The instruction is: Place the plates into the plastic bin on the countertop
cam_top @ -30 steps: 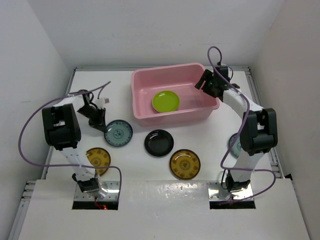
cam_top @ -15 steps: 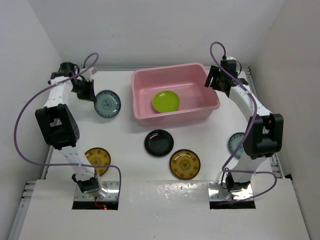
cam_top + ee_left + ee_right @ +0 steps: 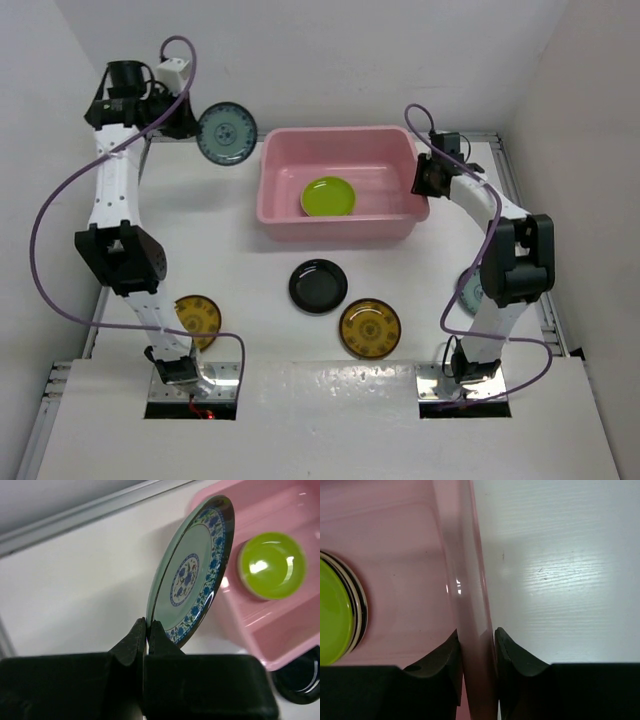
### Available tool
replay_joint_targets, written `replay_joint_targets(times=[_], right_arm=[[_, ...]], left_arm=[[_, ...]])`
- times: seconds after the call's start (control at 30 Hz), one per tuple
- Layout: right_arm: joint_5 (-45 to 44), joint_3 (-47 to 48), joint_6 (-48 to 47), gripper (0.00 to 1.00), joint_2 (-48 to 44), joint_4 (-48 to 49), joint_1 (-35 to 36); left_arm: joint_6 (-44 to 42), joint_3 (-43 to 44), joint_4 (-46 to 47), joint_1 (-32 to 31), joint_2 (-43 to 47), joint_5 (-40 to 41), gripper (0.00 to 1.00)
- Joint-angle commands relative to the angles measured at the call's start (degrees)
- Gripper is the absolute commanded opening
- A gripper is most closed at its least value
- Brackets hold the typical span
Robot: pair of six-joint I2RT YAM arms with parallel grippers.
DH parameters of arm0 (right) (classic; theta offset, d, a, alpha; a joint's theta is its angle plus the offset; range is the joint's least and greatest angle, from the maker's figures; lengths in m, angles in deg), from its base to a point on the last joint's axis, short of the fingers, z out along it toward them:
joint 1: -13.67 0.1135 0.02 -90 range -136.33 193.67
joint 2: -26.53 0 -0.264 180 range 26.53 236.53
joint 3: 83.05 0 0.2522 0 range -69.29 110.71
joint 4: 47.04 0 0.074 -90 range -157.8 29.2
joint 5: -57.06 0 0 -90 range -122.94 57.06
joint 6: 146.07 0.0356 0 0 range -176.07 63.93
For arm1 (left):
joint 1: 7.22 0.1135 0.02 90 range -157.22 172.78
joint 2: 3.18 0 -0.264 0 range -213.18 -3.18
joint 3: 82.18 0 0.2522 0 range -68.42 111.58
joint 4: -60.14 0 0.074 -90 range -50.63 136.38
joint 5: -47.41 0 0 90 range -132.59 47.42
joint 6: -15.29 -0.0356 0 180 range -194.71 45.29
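– Grippers: what's each got?
– L gripper is pinched shut on the edge of the teal plate. Plate's up on edge in the air, upper left of top view, just left of the pink bin.
– R one?
– R gripper clamps the bin's right rim, one finger each side. Lime plate lies inside.
– Rest?
– On the countertop: black plate centre, amber plate lower centre, 2nd amber plate lower left.

Left arm raised; left gripper pinches teal plate rim between its fingers. Right gripper clamps plastic bin wall between its fingers.
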State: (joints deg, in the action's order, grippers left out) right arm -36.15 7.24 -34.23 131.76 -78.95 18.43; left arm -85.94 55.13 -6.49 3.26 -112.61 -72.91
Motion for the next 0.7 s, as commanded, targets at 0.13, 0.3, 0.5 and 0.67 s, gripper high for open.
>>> replay_joint_targets(times=[0.13,0.3,0.5,0.67], right_arm=[[1.09,-1.91,0.48,0.16,-2.22,5.14,2.98],[2.23,-1.12,-0.93,0.21,-1.61,5.23,2.89],[2.94,-1.38,-1.28,0.49,-2.84,4.62,2.89],[5.20,-2.26,2.40,0.71,-5.65,3.04,-0.26]], left_arm=[[8.67,-1.64,7.94,-13.18,-4.03,-5.52,0.00],[14.37,-1.64,12.59,-18.55,-11.23,-9.12,0.00],[15.19,0.38,13.93,-21.81,-19.41,-8.62,0.00],[13.78,0.38,14.54,-23.93,-23.46,-5.36,0.18]])
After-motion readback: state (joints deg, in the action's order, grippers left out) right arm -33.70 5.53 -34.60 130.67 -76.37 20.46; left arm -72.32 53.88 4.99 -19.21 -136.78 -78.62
